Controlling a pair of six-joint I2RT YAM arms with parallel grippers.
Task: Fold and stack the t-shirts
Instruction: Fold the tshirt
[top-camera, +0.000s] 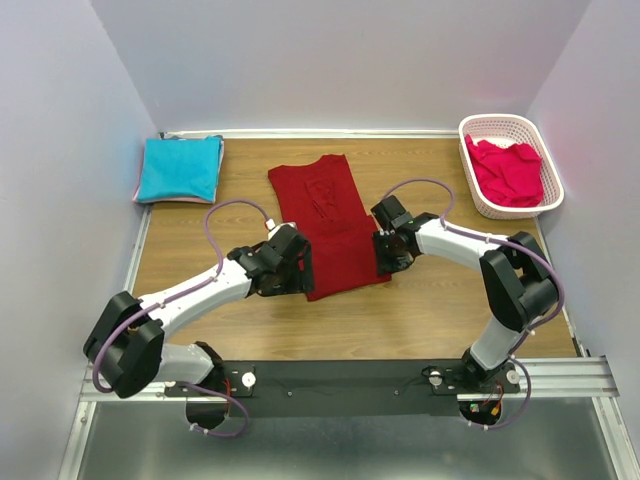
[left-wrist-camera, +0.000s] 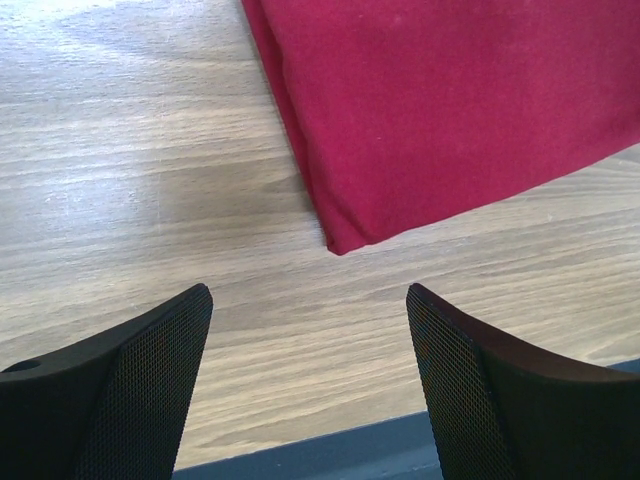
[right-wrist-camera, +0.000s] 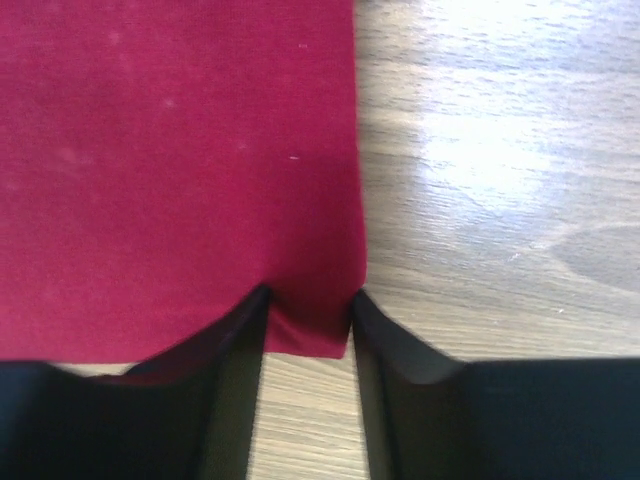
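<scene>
The dark red t-shirt (top-camera: 325, 220) lies folded into a long strip at the table's middle. My left gripper (top-camera: 300, 270) is open and empty beside its near left corner. In the left wrist view, that corner (left-wrist-camera: 450, 100) lies just ahead of the gripper (left-wrist-camera: 310, 300). My right gripper (top-camera: 385, 255) is at the near right corner. In the right wrist view, the jaws (right-wrist-camera: 310, 295) stand narrowed on the shirt's corner (right-wrist-camera: 180, 150), with cloth lying under the left finger and between the jaws. The turquoise t-shirt (top-camera: 180, 168) lies folded at the far left. The pinkish-red t-shirt (top-camera: 505, 170) is crumpled in the basket.
The white latticed basket (top-camera: 500, 122) stands at the far right corner. White walls close the table at the back and both sides. A black rail (top-camera: 350, 380) with the arm bases runs along the near edge.
</scene>
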